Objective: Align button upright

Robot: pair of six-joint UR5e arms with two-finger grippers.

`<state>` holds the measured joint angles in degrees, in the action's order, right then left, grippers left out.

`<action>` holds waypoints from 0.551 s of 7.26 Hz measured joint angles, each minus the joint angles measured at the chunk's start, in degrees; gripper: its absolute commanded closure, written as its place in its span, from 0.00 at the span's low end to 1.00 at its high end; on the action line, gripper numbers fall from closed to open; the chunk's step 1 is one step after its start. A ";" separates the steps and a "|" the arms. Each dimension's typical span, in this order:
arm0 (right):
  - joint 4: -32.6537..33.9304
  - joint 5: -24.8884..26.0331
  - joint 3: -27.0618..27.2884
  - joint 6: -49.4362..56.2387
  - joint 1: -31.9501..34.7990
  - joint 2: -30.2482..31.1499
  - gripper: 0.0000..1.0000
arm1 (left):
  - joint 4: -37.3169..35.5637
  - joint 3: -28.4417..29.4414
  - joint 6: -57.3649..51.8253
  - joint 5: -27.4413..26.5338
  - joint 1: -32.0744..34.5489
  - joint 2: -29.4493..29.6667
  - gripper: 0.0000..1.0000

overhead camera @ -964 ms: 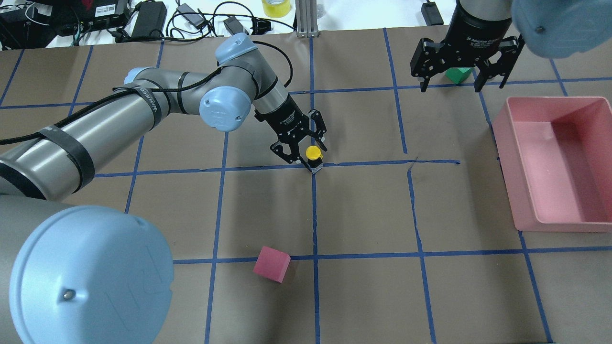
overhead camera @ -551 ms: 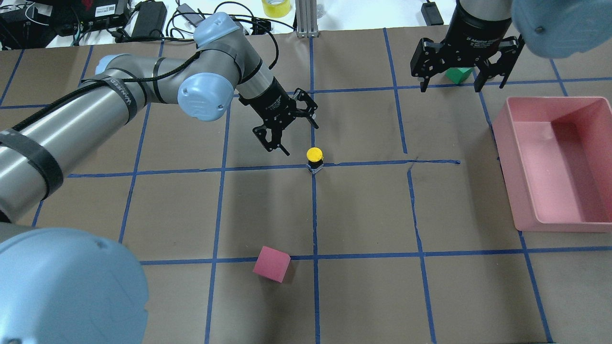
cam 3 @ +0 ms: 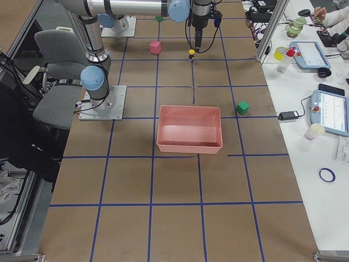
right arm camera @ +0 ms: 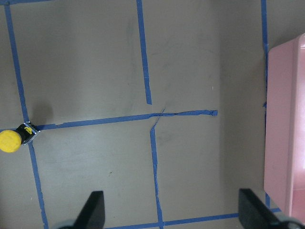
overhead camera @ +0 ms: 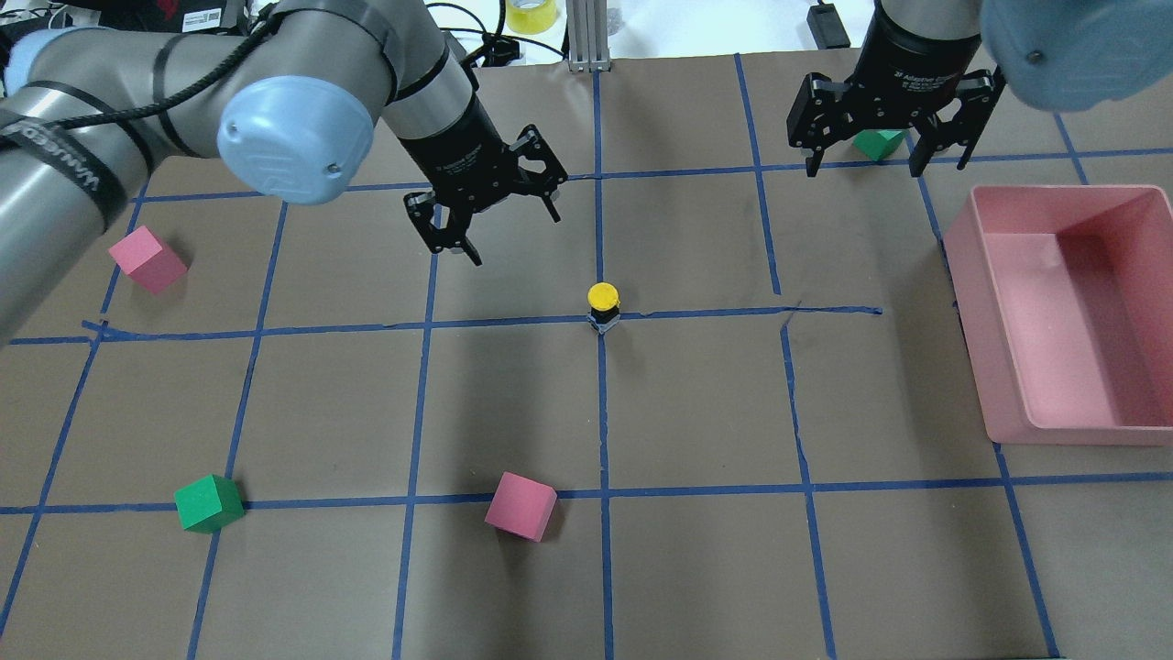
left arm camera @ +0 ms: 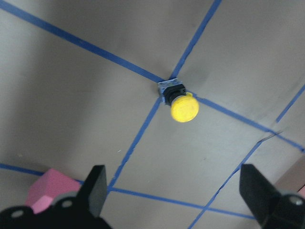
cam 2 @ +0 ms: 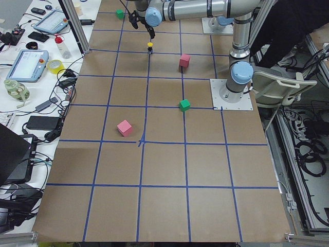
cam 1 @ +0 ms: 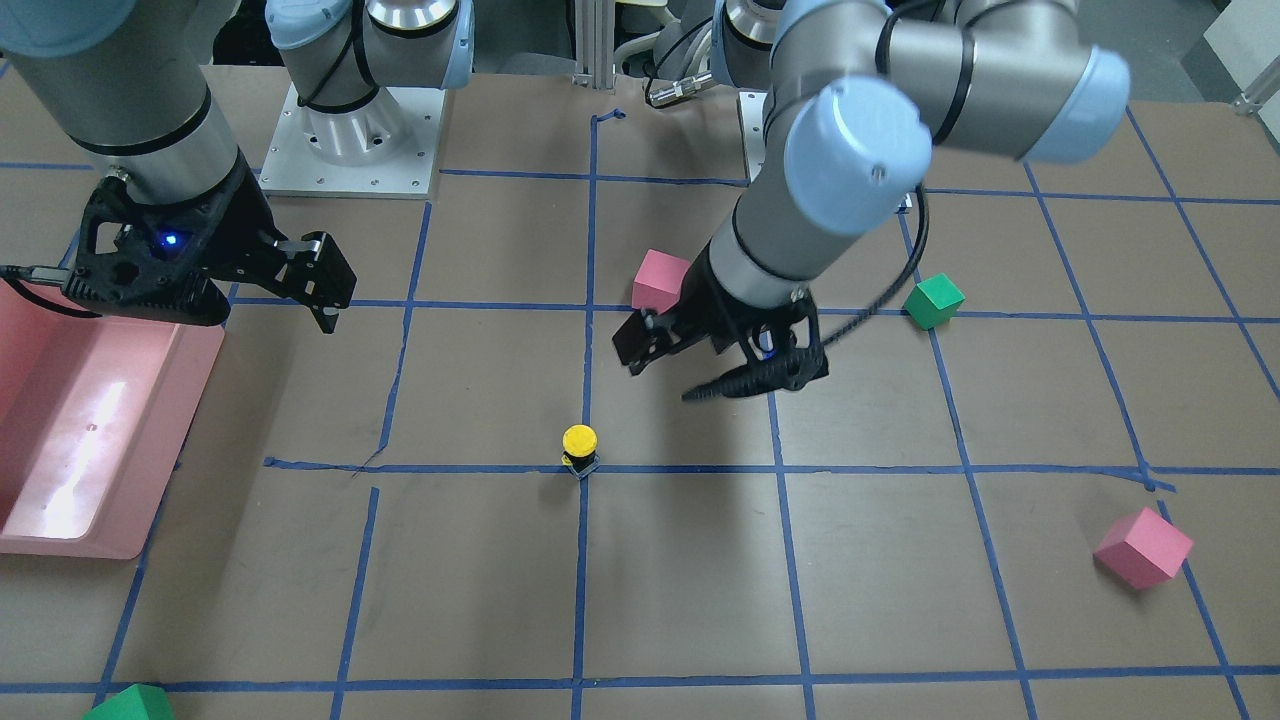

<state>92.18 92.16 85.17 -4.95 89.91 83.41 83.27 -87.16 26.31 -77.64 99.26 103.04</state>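
The button [overhead camera: 603, 302] stands upright on a crossing of blue tape lines, yellow cap on top, black base below. It also shows in the front view [cam 1: 580, 445], the left wrist view [left arm camera: 181, 102] and at the left edge of the right wrist view [right arm camera: 12, 140]. My left gripper [overhead camera: 516, 238] is open and empty, raised above the table, to the left of and beyond the button, clear of it. My right gripper [overhead camera: 866, 171] is open and empty, hovering over bare table between the button and the pink bin.
A pink bin [overhead camera: 1136, 431] stands at the right edge. Pink cubes lie at the near middle [overhead camera: 520, 506] and far left [overhead camera: 147, 259]. A green cube [overhead camera: 209, 502] lies at the near left. Cables and power bricks [overhead camera: 284, 37] lie beyond the far edge.
My left gripper stood with open jaws around the button; it has drawn back to the left and away from it. The button stays upright in place. The right arm has not moved.
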 measured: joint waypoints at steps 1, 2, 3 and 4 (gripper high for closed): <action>-0.07 -0.09 0.00 0.12 0.00 0.00 0.00 | 0.92 -0.35 -8.54 -4.29 -0.07 -2.90 0.00; -0.08 -0.13 0.00 0.19 0.00 0.00 0.00 | 1.23 -0.65 -14.64 -7.08 -0.09 -5.42 0.00; -0.07 -0.11 0.00 0.25 0.00 0.00 0.00 | 1.18 -0.79 -17.57 -9.46 -0.17 -7.83 0.00; -0.07 -0.12 0.00 0.28 0.02 0.00 0.00 | 0.85 -0.81 -18.88 -11.86 -0.32 -10.03 0.00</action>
<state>92.11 92.04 85.16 -4.67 89.93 83.41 84.12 -87.96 7.43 -89.51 98.94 93.01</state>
